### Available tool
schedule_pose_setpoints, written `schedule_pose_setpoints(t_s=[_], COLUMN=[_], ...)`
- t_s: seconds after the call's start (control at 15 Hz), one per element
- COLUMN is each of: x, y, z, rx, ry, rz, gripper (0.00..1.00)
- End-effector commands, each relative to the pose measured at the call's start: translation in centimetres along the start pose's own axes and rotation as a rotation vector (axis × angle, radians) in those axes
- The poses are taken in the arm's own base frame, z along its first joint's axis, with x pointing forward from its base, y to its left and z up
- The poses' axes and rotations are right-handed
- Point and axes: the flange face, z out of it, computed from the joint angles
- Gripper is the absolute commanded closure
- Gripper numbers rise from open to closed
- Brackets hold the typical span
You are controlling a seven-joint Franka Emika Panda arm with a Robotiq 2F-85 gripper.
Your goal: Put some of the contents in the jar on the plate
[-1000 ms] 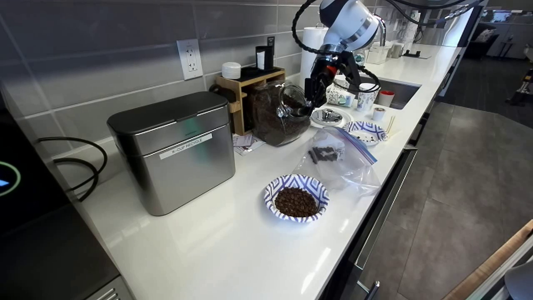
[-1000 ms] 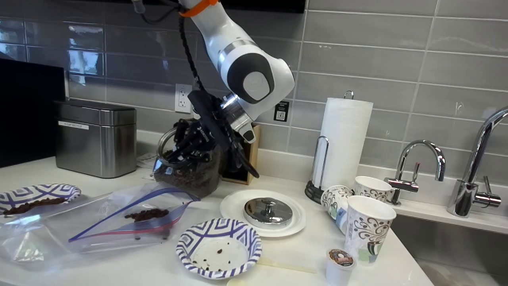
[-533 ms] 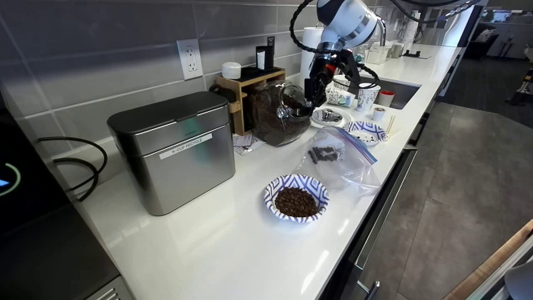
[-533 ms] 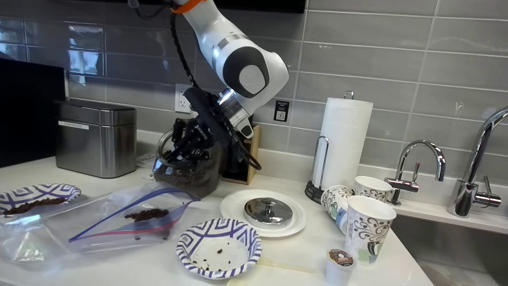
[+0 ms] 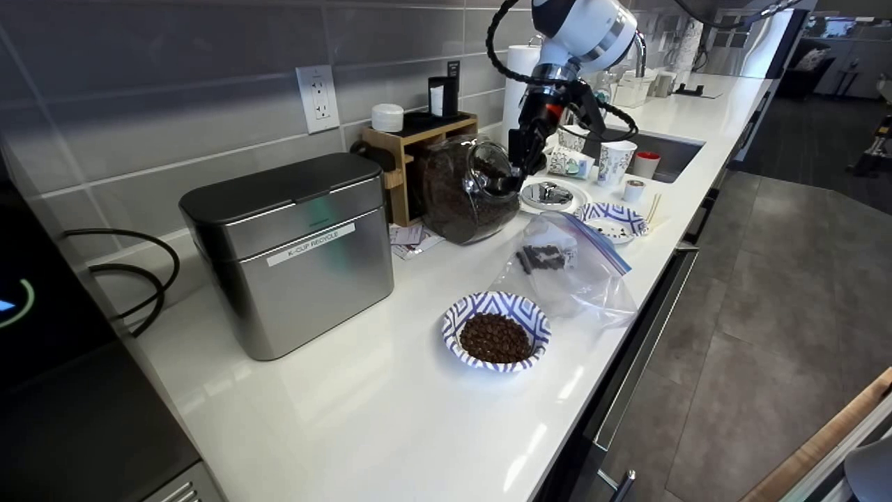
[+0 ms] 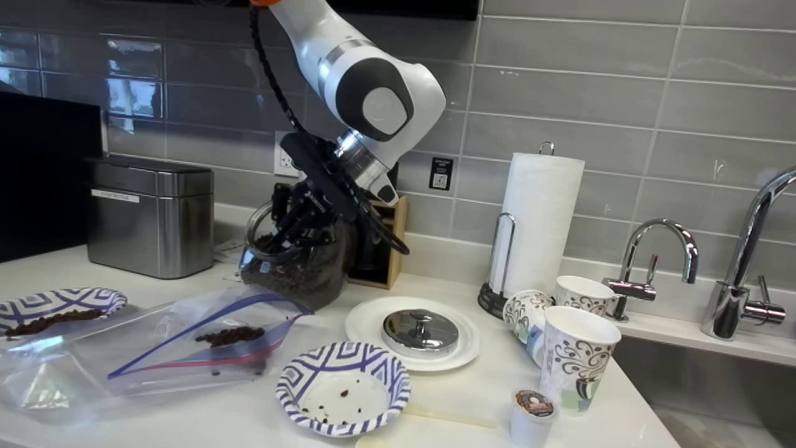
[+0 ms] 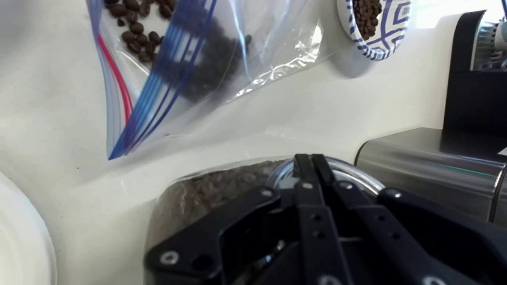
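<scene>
"Jar (image 5: 463, 209): what's it made of?"
"Clear rounded glass, its round mouth slanted, with coarse dark beans (image 7: 214, 186) inside."
"And the fingers (image 7: 304, 168)?"
"Black, pressed together at the jar's mouth; contact, I can't tell."
"The plate (image 6: 365, 320)?"
"White disc beside the jar, under a shiny metal lid (image 6: 420, 336). Well apart from the jar, a patterned paper bowl (image 5: 496, 302) holds beans."

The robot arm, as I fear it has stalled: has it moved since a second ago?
Yes. In an exterior view, the robot arm has shifted up and away from the paper-towel roll, widening the visible gap.
</scene>
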Motion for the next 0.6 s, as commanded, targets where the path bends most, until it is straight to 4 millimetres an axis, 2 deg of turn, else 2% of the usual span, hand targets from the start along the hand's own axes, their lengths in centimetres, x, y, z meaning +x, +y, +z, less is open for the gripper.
schedule_pose_setpoints(t_s=[0.0,0.53], x=[0.01,0.92], y=[-0.65,-1.25], z=[0.45,1.34], rx=[-0.018,0.003], ry=[-0.011,-0.08], rz=[-0.003,0.024], gripper=[0.99,0.99])
